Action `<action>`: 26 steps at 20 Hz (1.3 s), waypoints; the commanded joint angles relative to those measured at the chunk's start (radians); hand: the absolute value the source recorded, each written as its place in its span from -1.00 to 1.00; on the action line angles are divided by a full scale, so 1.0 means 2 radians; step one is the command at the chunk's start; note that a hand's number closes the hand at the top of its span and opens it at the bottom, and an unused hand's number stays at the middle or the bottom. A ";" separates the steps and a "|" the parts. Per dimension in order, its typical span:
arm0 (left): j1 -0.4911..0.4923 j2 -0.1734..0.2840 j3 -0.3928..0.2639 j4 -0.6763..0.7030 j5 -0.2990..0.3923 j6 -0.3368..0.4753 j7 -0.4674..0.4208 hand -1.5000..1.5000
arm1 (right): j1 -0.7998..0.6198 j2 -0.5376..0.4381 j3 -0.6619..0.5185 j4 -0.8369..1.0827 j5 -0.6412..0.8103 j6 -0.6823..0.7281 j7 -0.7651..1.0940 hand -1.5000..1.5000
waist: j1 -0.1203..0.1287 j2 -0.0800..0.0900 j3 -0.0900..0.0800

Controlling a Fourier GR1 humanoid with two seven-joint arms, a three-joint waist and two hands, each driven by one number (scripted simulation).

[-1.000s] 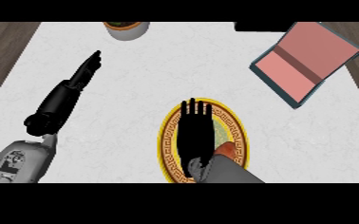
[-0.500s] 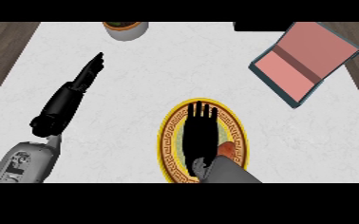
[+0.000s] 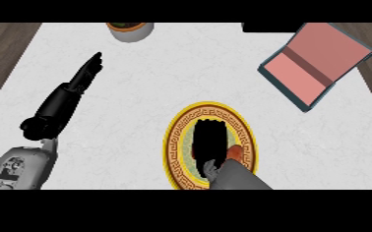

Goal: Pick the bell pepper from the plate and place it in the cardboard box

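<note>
Pepper (image 3: pixel 235 153): orange-red bit on round yellow-rimmed plate (image 3: pixel 174 142), mostly hidden under right hand (image 3: pixel 210 140), fingers curled down over it. Left hand (image 3: pixel 85 71) edge-on above white marbled counter (image 3: pixel 181 73), fingers straight. Box (image 3: pixel 316 64), pink inside, dark walls, far right. Round pot (image 3: pixel 131 30) at top edge.

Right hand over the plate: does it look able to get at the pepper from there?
Probably yes. The right hand is directly over the plate, with the pepper beneath it and nothing between.
</note>
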 commanded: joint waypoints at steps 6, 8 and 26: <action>0.006 -0.015 0.019 -0.017 -0.012 -0.014 0.017 0.00 | 0.005 0.004 0.020 0.026 0.089 -0.045 -0.030 1.00 | -0.001 0.000 0.000; -0.008 -0.024 0.015 0.001 -0.019 -0.020 0.010 0.00 | -0.031 0.004 0.018 0.053 0.083 -0.056 -0.040 1.00 | 0.000 0.001 0.000; 0.012 -0.023 0.029 -0.001 -0.025 -0.031 -0.010 0.00 | -0.256 -0.051 -0.164 0.140 -0.002 -0.157 -0.387 1.00 | 0.004 0.002 0.000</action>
